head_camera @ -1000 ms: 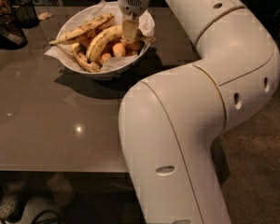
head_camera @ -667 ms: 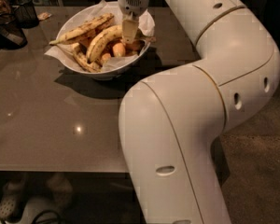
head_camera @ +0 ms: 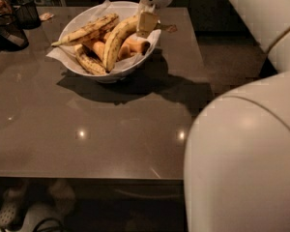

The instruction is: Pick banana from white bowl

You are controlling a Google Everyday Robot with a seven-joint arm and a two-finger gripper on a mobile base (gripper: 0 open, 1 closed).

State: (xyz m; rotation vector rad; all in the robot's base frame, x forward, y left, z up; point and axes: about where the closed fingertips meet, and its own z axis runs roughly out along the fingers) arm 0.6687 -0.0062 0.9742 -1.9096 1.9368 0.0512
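Observation:
The white bowl (head_camera: pixel 82 67), lined with crumpled white paper, stands at the back of the table. The banana (head_camera: pixel 114 43), large, curved and mostly yellow, lies in it with its upper end raised to the right. My gripper (head_camera: pixel 146 21) hangs over the bowl's right rim and is shut on that upper end. A straighter brown-speckled banana (head_camera: pixel 87 30) lies across the bowl's back. A small dark-spotted banana (head_camera: pixel 89 62) lies at its front left. Orange pieces (head_camera: pixel 135 45) sit under the gripper.
My white arm (head_camera: pixel 246 149) fills the right and lower right of the view. A dark mesh cup (head_camera: pixel 26 11) and a dark object (head_camera: pixel 5 33) stand at the table's back left. The brown table's front edge (head_camera: pixel 87 177) runs across the bottom.
The gripper has shifted a little right and up, and the banana's upper end has risen with it. The arm's elbow now sits lower and further right.

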